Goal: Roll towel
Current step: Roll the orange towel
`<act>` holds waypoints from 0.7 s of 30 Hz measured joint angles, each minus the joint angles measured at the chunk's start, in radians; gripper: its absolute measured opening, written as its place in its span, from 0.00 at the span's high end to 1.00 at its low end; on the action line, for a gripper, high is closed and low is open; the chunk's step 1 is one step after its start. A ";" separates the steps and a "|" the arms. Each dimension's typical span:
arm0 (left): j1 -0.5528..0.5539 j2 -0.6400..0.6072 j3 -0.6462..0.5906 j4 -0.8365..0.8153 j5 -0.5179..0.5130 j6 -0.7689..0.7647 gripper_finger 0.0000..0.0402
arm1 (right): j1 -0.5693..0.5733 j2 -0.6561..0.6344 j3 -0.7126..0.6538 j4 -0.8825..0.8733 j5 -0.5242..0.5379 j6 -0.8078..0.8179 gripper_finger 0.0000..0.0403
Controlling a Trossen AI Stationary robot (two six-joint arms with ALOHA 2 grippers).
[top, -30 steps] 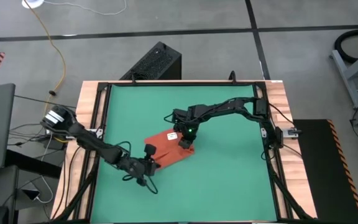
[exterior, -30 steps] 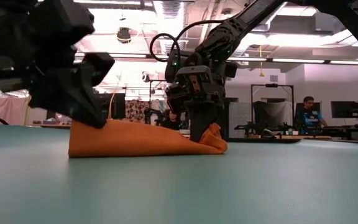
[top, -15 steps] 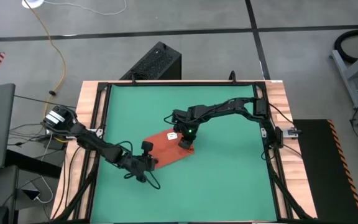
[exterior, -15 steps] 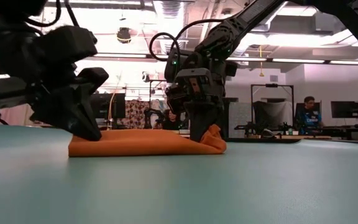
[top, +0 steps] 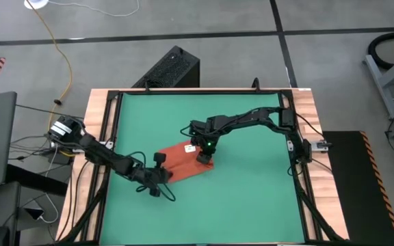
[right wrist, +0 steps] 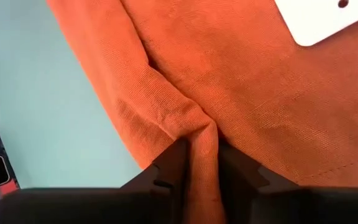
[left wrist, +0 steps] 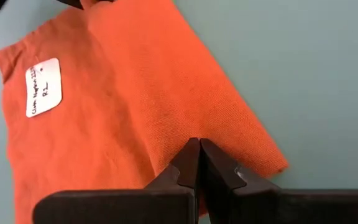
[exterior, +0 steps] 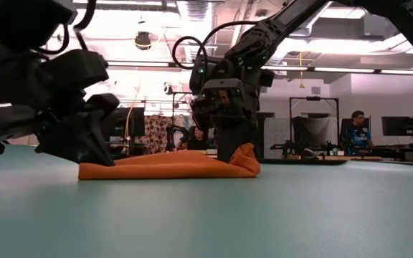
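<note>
The orange-red towel [top: 187, 162] lies on the green mat [top: 252, 198] near the table's middle, its white tag [left wrist: 43, 87] facing up. My left gripper [left wrist: 199, 146] is shut at the towel's near left end [exterior: 95, 154]. My right gripper [right wrist: 201, 163] is at the towel's far right end [exterior: 244, 159], where the cloth bunches into a small hump. The rest of the towel lies flat on the mat. My left gripper comes slanting down from the table's left, its shut fingertips [left wrist: 188, 155] on the towel close to its near corner [left wrist: 272, 163]. Faint creases run to the tips. That end lies low on the mat. How many layers are taken I cannot tell. My right gripper pinches a raised ridge of cloth [right wrist: 191, 127] between its two fingers, close to the towel's edge. The fingers slant down from the table's right side. The ridge stands up as a small hump [exterior: 246, 156], while the cloth around it rests on the mat.
The mat is framed by a wooden border [top: 100, 137]. A black box [top: 173, 68] stands beyond the far edge, and cables trail at the left. In the low view a person [exterior: 355, 129] sits far off in the room.
My left gripper has gone down and a little toward the table's left edge, staying shut. The towel's left end, held up in a peak a second ago, has sunk and now lies low on the mat. The hump at the right end has stayed put.
</note>
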 joint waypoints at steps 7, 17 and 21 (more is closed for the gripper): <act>0.000 0.000 -0.054 0.091 0.009 -0.031 1.00 | -0.004 -0.037 0.000 -0.056 0.038 -0.041 0.68; 0.000 0.000 -0.054 0.094 0.012 -0.020 1.00 | 0.003 -0.207 -0.002 -0.114 0.234 -0.141 0.67; 0.000 0.000 -0.054 0.095 0.012 -0.022 1.00 | 0.077 -0.247 -0.002 -0.025 0.274 -0.217 0.67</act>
